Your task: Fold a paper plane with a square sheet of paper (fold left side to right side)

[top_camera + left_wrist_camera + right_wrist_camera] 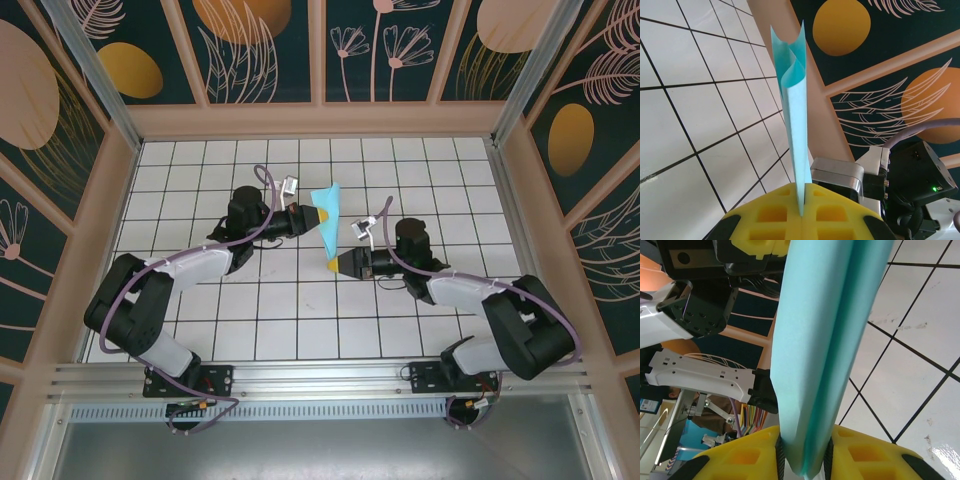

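Grippers: yellow-padded left gripper (320, 215) and right gripper (334, 264) at folded turquoise paper (329, 200), only the left pinching it.
Surface: white gridded table (300, 322).
Room: dark floral wall panels (265, 55).

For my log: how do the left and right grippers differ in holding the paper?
The left gripper points right, pinching the folded paper mid-length; the right gripper points left, part open around its near tip. Left grips a thin edge, right is around a thicker fold. Only the left is shut on it.
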`<state>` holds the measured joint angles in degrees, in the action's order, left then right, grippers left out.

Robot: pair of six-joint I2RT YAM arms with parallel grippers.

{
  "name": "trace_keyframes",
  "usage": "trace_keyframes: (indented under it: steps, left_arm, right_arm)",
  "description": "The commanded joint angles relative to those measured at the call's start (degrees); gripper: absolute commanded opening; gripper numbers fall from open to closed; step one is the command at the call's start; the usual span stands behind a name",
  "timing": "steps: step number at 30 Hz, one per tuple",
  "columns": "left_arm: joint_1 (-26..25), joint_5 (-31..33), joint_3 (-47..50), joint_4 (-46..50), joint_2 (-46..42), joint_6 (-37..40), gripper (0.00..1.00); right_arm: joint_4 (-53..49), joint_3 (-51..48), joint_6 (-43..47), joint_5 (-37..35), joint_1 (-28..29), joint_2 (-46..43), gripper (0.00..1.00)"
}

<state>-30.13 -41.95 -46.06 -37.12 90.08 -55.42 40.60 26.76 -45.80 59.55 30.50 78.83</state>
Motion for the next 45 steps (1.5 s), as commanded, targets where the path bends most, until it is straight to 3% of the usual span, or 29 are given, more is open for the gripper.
trace_keyframes:
  steps: [1, 11, 24, 25, 29, 32, 37, 45]
  left_arm:
    - [-0.10, -0.24, -0.68, -2.42, 0.62, -0.40, 0.00]
    - [-0.10, -0.27, -0.21, -2.56, 0.62, -0.50, 0.00]
    - [0.59, 1.34, 0.01, 0.14, -0.43, 1.28, 0.00]
    - [0.68, 1.44, 0.01, 0.37, -0.50, 1.48, 0.00]
    - [0.99, 3.00, 0.11, 3.53, -1.00, 3.40, 0.00]
    - [1.05, 6.92, -1.05, 10.70, -1.95, 7.69, 0.00]
    - [1.04, 10.26, -1.49, 18.27, -3.57, 12.43, 0.00]
    - [1.05, 4.90, 2.20, 8.46, -4.74, 7.27, 0.00]
  right_arm:
    - [2.86, 1.70, 0.32, 1.18, 0.52, 0.92, 0.26]
    - [3.98, 2.42, -0.07, 0.74, 1.80, 2.71, 0.20]
    - [-0.87, 2.24, 2.68, -0.22, 1.75, 3.04, 0.00]
    - [-1.85, 2.31, 3.18, -0.37, 1.58, 3.00, 0.03]
    - [-8.32, 2.25, 7.32, -2.23, 1.16, 1.15, 0.34]
    - [-14.66, 2.24, 11.34, -3.61, -1.48, -1.69, 0.48]
    - [-22.17, 1.02, 15.03, -5.86, -6.14, -7.29, 0.56]
    - [-4.42, -0.73, 6.03, -2.31, -7.96, -7.48, 0.68]
